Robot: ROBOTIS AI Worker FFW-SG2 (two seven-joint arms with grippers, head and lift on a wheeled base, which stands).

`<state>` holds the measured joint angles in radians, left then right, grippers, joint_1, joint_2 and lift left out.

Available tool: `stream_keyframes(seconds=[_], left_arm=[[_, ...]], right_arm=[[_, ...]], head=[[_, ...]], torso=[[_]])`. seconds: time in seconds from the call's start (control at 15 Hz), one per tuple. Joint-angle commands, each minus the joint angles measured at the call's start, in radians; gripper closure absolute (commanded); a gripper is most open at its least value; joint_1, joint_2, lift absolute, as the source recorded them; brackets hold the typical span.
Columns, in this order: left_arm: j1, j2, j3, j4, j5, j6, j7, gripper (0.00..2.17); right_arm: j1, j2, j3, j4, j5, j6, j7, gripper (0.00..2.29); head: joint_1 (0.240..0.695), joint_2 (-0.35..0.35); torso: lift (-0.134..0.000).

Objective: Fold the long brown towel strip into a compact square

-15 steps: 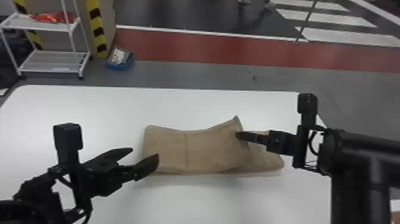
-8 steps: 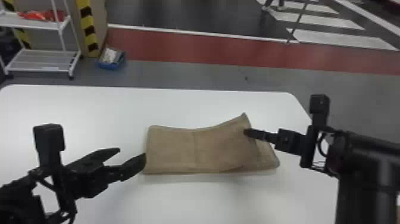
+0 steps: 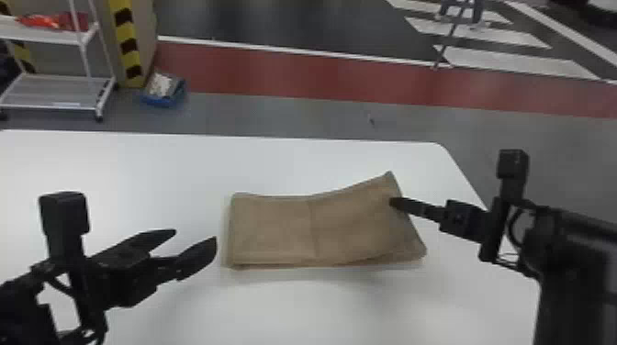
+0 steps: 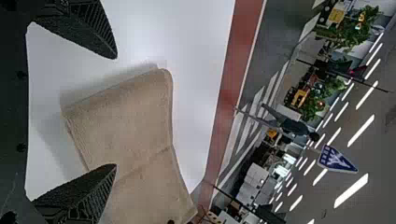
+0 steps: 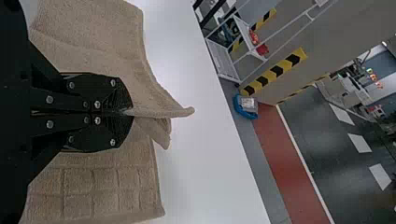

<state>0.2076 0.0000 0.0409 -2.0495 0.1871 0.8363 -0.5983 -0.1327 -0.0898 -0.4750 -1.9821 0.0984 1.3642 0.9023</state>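
While the right gripper (image 3: 395, 203) pinches the towel's (image 3: 275, 229) raised edge, the left gripper (image 3: 196, 235) hangs beside its other end, fingers spread. Beneath lies the table (image 3: 183, 165).

From my remote seat I count 1 brown towel (image 3: 275, 229), 1 white table (image 3: 137, 169), 2 grippers (that's 1 left gripper (image 3: 195, 236) and 1 right gripper (image 3: 393, 202), with 2 fingers apiece), 1 white rack (image 3: 55, 94) with 2 shelves in my sight, 1 blue bin (image 3: 160, 102) and 1 blue sign (image 4: 334, 159).
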Motion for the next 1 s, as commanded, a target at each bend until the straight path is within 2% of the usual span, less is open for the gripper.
stream_keyframes(seconds=[0.0, 0.27, 0.47, 0.6, 0.73, 0.87, 0.93], left_arm=[[-0.004, -0.003, -0.006, 0.009, 0.0, -0.006, 0.002, 0.05], [-0.007, -0.003, -0.013, 0.02, -0.003, -0.006, 0.006, 0.06], [-0.007, -0.003, -0.01, 0.029, -0.003, -0.021, 0.008, 0.06], [-0.007, -0.003, -0.013, 0.031, -0.003, -0.021, 0.008, 0.06], [-0.014, -0.003, -0.013, 0.04, -0.003, -0.027, 0.008, 0.06], [-0.02, -0.003, -0.022, 0.054, -0.005, -0.03, 0.008, 0.06], [-0.022, -0.003, -0.032, 0.058, -0.006, -0.033, 0.009, 0.06]], right_arm=[[0.008, -0.019, -0.024, 0.045, -0.005, -0.04, -0.002, 1.14], [-0.005, -0.019, 0.029, 0.121, 0.021, -0.113, -0.009, 1.14], [-0.019, -0.019, 0.018, 0.111, 0.023, -0.098, -0.008, 1.14], [-0.03, -0.047, -0.025, 0.083, 0.003, -0.04, -0.002, 1.14], [-0.03, -0.064, -0.057, 0.091, -0.002, -0.043, -0.003, 1.14], [-0.027, -0.065, -0.048, 0.151, 0.018, -0.104, -0.008, 1.13], [-0.028, -0.065, -0.04, 0.181, 0.032, -0.141, -0.019, 1.01]], head=[[0.695, -0.26], [0.695, -0.29], [0.695, -0.281], [0.695, -0.277], [0.695, -0.293], [0.695, -0.321], [0.695, -0.328]], torso=[[-0.124], [-0.124], [-0.124], [-0.124], [-0.124], [-0.124], [-0.124]])
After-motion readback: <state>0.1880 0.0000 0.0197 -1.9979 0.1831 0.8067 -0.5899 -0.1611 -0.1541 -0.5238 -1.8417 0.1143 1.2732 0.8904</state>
